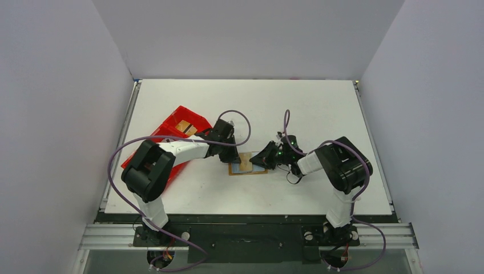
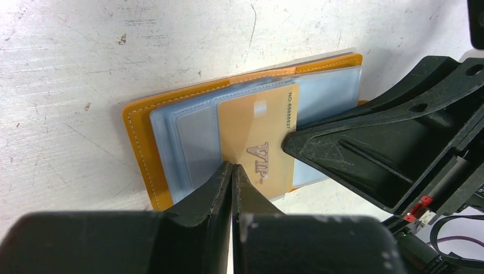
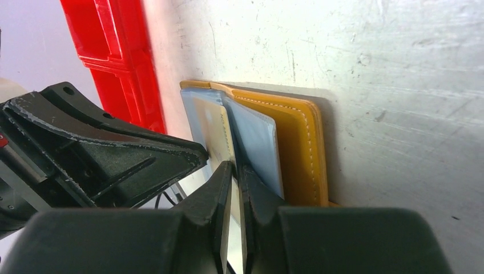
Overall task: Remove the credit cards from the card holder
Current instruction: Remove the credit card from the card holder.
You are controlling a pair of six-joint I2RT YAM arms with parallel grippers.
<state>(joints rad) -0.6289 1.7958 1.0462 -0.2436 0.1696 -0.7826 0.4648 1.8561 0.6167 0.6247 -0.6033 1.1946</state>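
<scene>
Overhead: the open tan card holder (image 1: 242,167) lies central on the bench (image 1: 257,103), right of a red tray (image 1: 185,121). Left wrist: left claw (image 2: 232,166) clenched empty, tips over a tan credit card (image 2: 257,128) (stamped VIP). Right wrist: right claw (image 3: 235,167) pinches that card's edge.

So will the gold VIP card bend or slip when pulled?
The gold card looks thin and flat: probably stays stiff. Its smooth face may slip in the right hand's narrow tips. The card holder looks light, may drag along unless the left hand pins it.
</scene>
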